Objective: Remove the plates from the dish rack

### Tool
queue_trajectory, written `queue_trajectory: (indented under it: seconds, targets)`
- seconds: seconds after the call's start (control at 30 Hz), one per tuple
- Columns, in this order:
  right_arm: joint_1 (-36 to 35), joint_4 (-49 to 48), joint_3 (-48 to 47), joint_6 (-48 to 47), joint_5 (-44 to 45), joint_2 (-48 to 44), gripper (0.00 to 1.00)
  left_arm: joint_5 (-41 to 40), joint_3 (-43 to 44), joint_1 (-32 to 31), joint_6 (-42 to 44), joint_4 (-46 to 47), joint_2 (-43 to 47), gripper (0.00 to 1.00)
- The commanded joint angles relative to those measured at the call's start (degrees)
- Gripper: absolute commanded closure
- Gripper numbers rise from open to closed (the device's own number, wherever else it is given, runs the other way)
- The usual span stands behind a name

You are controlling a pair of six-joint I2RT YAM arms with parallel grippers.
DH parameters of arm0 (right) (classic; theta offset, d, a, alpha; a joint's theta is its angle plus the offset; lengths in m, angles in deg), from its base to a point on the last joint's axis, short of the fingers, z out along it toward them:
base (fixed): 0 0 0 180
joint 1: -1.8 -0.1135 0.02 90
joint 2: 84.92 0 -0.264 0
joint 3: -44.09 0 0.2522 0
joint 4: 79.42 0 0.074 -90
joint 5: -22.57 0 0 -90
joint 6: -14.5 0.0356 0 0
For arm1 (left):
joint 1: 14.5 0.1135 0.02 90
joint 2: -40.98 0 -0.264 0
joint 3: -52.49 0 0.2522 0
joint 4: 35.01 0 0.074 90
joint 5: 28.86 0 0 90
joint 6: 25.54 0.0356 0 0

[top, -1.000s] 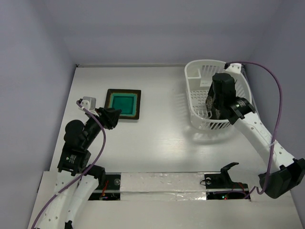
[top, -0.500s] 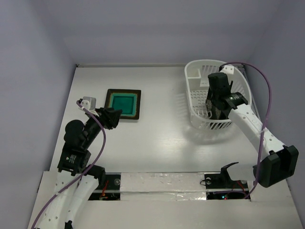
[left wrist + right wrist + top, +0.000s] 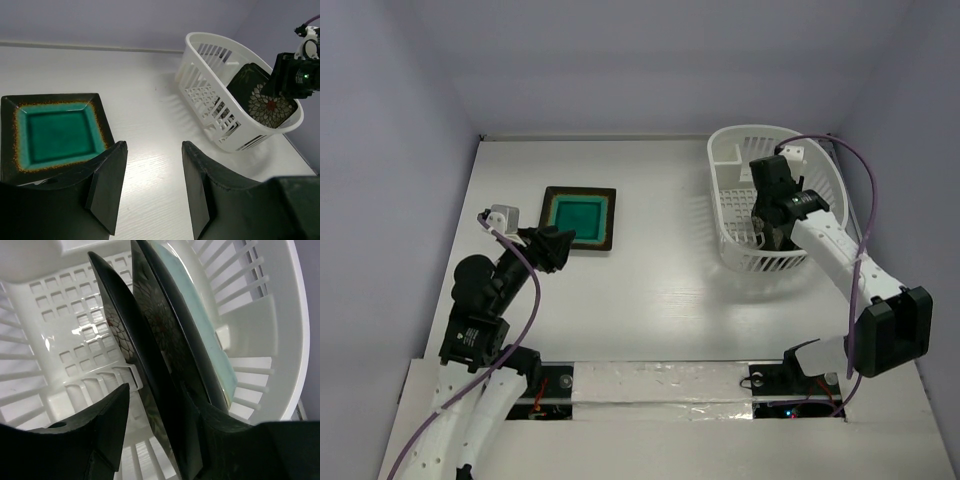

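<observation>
Left claw [image 3: 153, 146] held released by teal plate [image 3: 57, 130] | right claw [image 3: 156, 388] spread astride black flowered plate [image 3: 160, 330] (upright in dish rack [image 3: 730, 150], upper right)

No legible text, label, brand, number or sign in any of the three views. Nothing lettered on the dish rack [image 3: 202, 92], the teal plate [image 3: 57, 131] or the flowered black plate [image 3: 265, 102].
</observation>
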Motion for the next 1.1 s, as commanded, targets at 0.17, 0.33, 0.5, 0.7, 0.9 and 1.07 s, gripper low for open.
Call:
queue_trajectory:
  seconds: [0.17, 0.33, 0.5, 0.7, 0.9, 1.07]
  targets:
    - [0.5, 0.4, -0.9, 0.0, 1.7, 2.8, 0.66, -0.3, 2.0, -0.2, 0.4, 1.7, 0.8, 0.55]
    - [0.5, 1.6, -2.3, -1.7, 3.1, 3.1, 0.77, -0.5, 2.0, -0.2, 0.4, 1.7, 1.1, 0.55]
    - [0.5, 3.2, -5.1, -3.8, 3.7, 2.7, 0.94, -0.5, 2.0, -0.7, 0.4, 1.8, 1.2, 0.55]
    - [0.5, 5.0, -8.5, -7.3, 4.5, 2.3, 1.00, -0.6, 2.0, -0.7, 0.4, 1.9, 1.0, 0.55]
    - [-0.9, 3.1, -9.2, -10.4, 7.2, 0.0, 1.00, -0.5, 2.0, -0.7, 0.4, 1.9, 0.8, 0.55]
    - [-1.9, 1.6, -9.9, -11.2, 7.4, -2.6, 1.00, -0.4, 1.9, -0.7, 0.3, 2.0, 0.6, 0.55]
